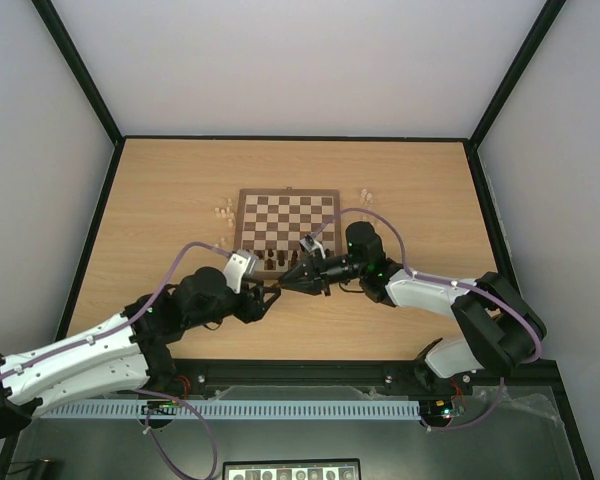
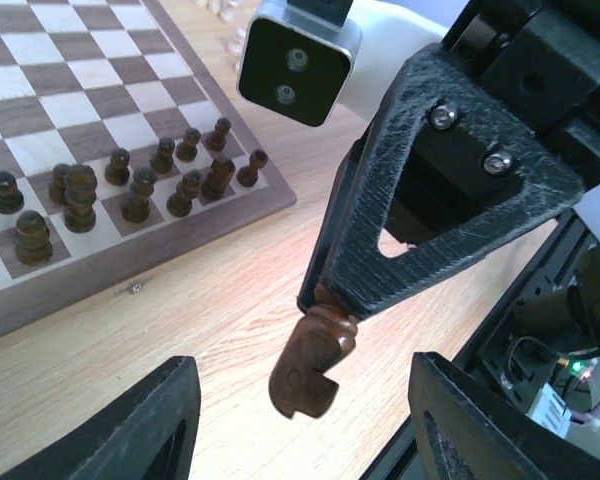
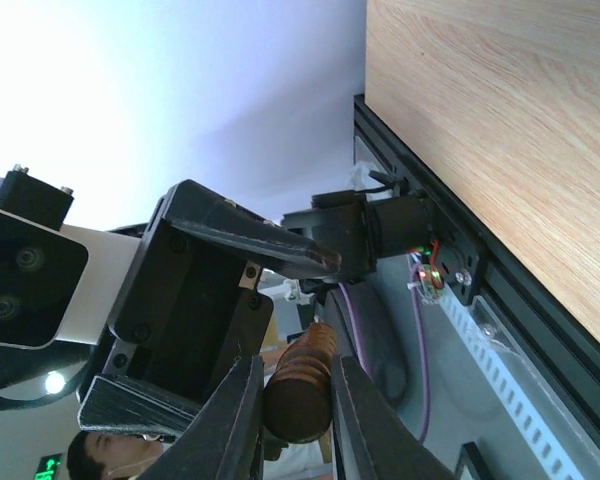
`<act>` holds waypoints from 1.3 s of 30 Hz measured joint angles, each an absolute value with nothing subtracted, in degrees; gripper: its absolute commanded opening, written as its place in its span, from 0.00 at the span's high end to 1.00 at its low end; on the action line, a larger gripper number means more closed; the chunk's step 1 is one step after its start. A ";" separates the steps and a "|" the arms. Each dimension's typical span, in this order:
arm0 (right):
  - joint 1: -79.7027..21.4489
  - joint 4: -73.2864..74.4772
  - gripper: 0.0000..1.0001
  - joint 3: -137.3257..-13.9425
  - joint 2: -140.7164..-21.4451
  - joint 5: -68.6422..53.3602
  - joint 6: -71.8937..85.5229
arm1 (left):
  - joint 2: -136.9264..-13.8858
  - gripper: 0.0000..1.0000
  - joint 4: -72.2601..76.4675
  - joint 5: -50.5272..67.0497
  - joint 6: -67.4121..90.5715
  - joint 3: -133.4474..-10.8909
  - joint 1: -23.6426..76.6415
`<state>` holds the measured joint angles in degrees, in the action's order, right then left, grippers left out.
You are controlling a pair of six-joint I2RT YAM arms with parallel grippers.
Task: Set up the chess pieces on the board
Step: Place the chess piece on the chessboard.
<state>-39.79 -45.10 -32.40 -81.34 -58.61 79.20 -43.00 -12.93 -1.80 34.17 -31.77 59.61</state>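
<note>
Right gripper [image 3: 292, 405] is clamped on one dark chess piece [image 2: 308, 368], held in the air just off the near edge of the board [image 2: 210, 242], over the table [image 1: 160, 200]. Left gripper [image 2: 305, 440] has its jaws wide apart and faces the piece without touching it.

Reads as a handover. The left should centre on the free top end and close squarely before the right lets go.

The piece's base is inside the right fingers, and its notched top looks like a knight's. The pale pieces [image 1: 223, 212] beside the board are too small to count.
</note>
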 measured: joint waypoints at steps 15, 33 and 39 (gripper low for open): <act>-39.46 -77.12 0.87 -43.18 -91.70 -50.94 107.46 | -31.62 0.44 -5.32 -6.68 31.07 -37.58 59.61; -39.90 -90.02 0.87 -47.83 -97.43 -39.81 119.20 | -33.65 0.40 2.63 -16.05 22.00 -46.65 59.59; -39.99 -90.24 0.88 -47.53 -96.75 -39.83 119.22 | -39.22 0.39 -5.28 -12.47 20.16 -55.24 56.53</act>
